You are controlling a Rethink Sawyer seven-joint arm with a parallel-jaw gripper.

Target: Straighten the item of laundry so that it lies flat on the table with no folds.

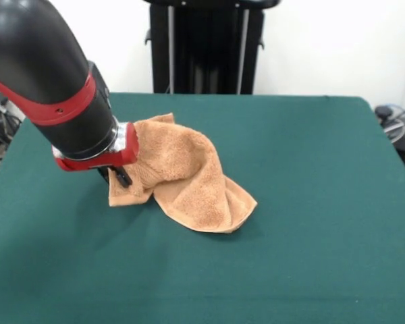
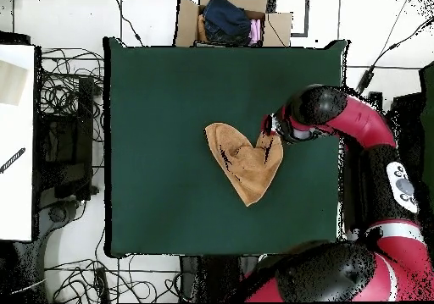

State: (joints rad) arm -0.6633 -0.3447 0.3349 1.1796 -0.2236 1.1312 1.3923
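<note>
Presently towel lay crumpled, folded over itself, mid-table. Gripper sat low at towel's edge, touching cloth; grip state could not be determined.

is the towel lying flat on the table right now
No, the towel is bunched into a humped, folded heap on the table, with the pincer at one edge.

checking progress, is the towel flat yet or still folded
Still folded: the towel lies bunched and humped on the table, heart-shaped from overhead, with the gripper at its edge.
</note>
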